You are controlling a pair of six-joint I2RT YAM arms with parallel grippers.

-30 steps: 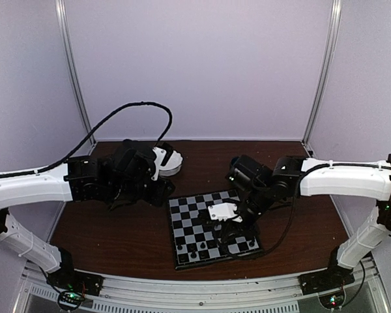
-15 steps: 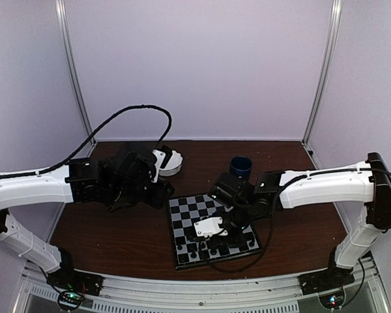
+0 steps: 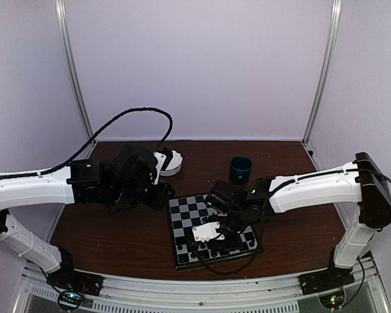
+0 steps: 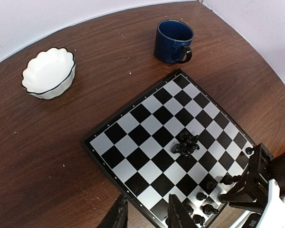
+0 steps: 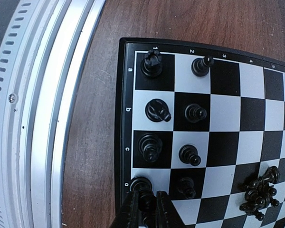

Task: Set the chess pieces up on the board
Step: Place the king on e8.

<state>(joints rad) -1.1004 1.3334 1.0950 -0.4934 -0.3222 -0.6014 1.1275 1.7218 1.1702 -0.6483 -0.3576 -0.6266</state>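
Over the middle of the board's near edge, the right gripper (image 5: 145,198) is hanging with its jaws pinched narrow on a black piece (image 5: 138,183). It is holding the piece right above the next square of the edge row, just beside the standing pieces (image 5: 149,145). Judging by that, the step in hand is setting this piece down.

To do it well, the arm is going to need a straight descent, keeping the piece centred on its square. It must also be staying clear of the neighbour in the second row, which is standing very close. The jaws should be parting only once the base is resting flat, then lifting straight up without brushing the row.

The held piece is pointing upward, its long axis running vertically, so the wrist camera is looking almost down onto its head. The loose pieces (image 4: 186,144) heaped mid-board are lying on their sides, their axes pointing every way. The board itself is sitting turned on the table (image 4: 61,156), one corner pointing toward the mug (image 4: 173,42).

The left gripper (image 4: 147,216) is hovering at the board's left side, jaws partly apart and holding nothing.
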